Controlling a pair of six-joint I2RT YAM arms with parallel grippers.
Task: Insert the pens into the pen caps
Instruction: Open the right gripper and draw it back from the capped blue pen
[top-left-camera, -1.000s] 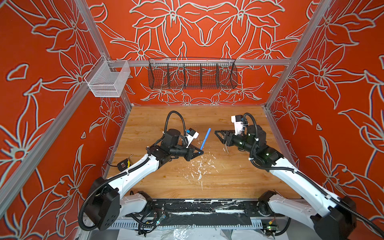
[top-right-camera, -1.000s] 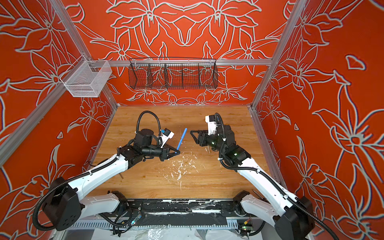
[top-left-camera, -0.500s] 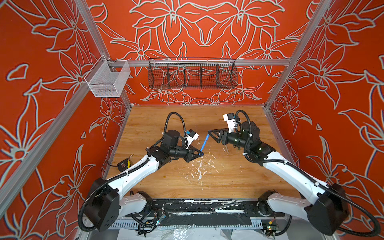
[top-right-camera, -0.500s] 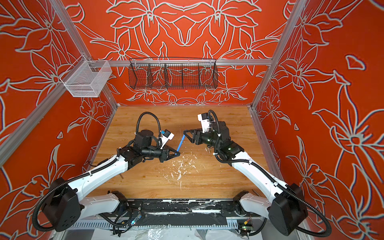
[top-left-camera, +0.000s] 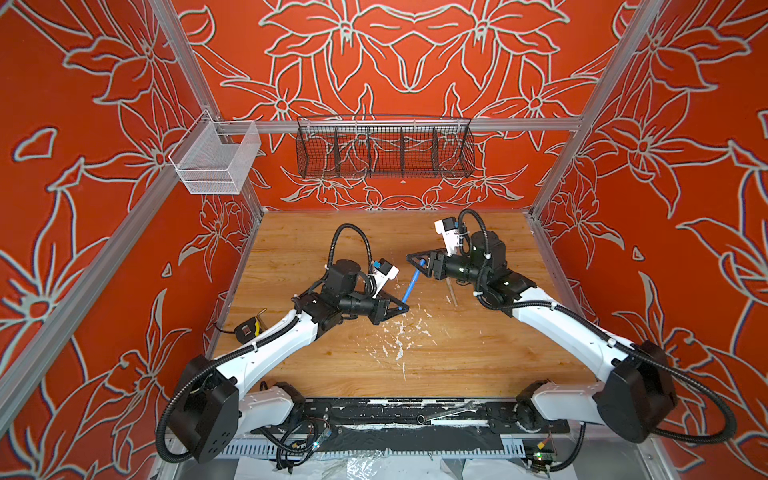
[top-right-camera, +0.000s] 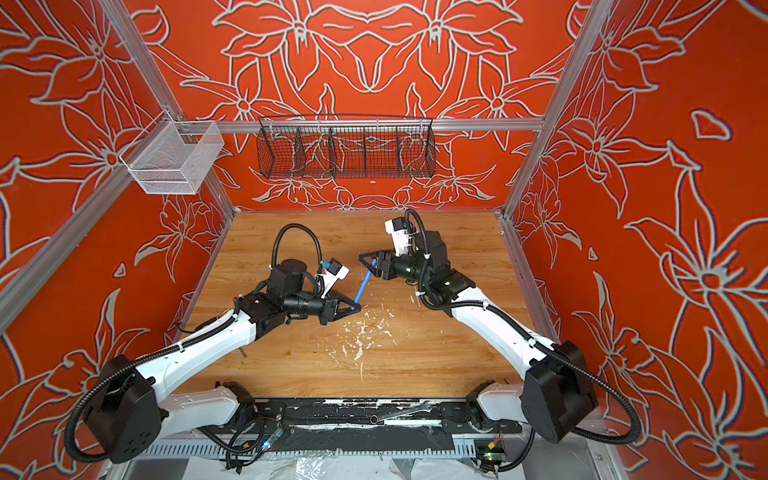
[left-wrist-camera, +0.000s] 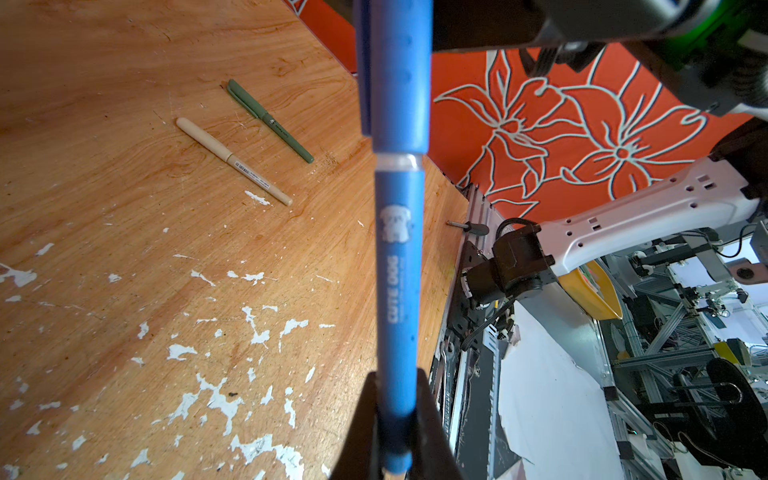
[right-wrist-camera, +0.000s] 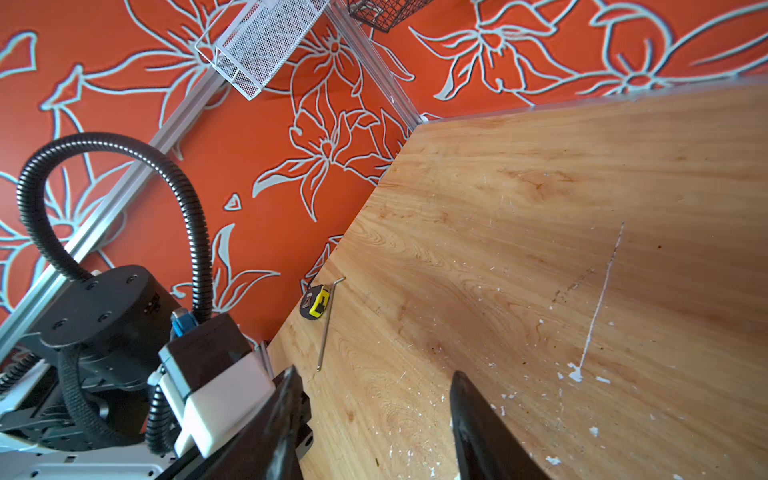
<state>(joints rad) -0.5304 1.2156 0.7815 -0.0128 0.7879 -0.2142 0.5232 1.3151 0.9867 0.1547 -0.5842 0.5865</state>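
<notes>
The left gripper (top-left-camera: 402, 308) pinches the near end of the blue pen (top-left-camera: 411, 286). The pen slants up and far-right, its capped far end between the spread fingers of the right gripper (top-left-camera: 417, 264). Farther right, the beige pen (left-wrist-camera: 232, 160) and the green pen (left-wrist-camera: 270, 120) lie on the table (top-left-camera: 478, 357).

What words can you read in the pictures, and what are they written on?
"CUTE DOG": on the blue pen, under a little dog picture.
Beige pen: small print, too small to read.
Green pen: small print, too small to read.
</notes>
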